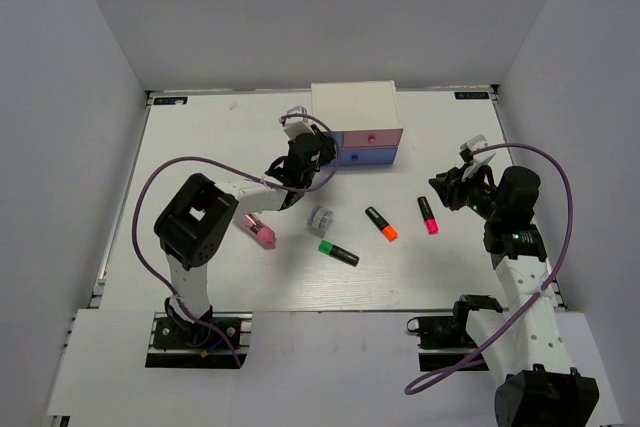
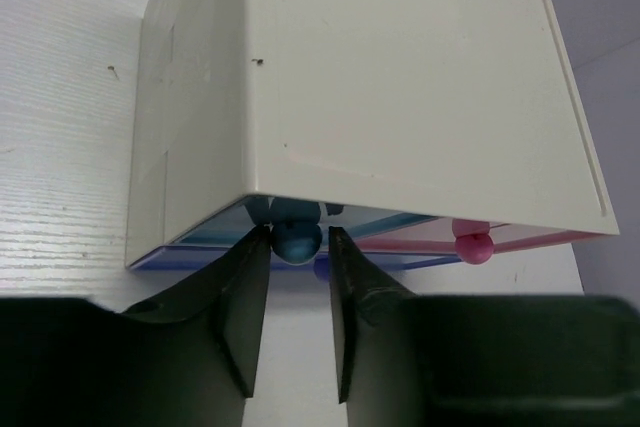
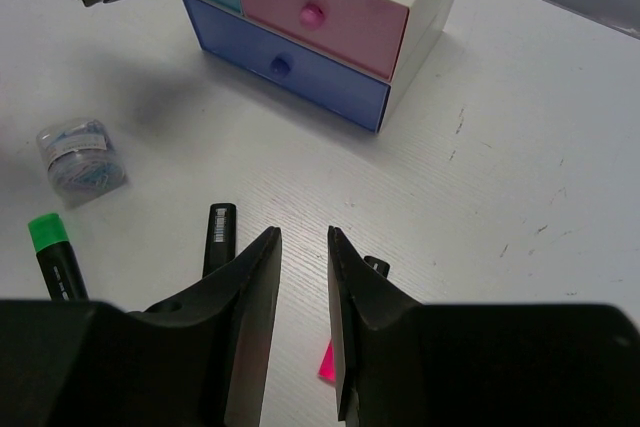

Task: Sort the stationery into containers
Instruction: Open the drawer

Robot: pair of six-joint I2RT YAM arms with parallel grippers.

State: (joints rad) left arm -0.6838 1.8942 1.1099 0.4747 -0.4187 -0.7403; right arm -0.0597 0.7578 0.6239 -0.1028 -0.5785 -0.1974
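The left tool [image 2: 299, 235] straddles the light blue drawer's knob [image 2: 297, 241], its fingers narrowly parted. The right tool [image 3: 304, 237] hovers slightly open and empty. On the bench [image 1: 200, 137] lie the green highlighter [image 1: 338, 253], orange highlighter [image 1: 381, 223], pink highlighter [image 1: 428, 214], pink cylinder [image 1: 259, 231] and small clear tub [image 1: 321, 219].

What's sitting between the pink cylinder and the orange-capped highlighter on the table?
In the top view, the small clear round tub sits between the pink cylinder and the orange-capped highlighter; the green-capped highlighter lies just off that line.
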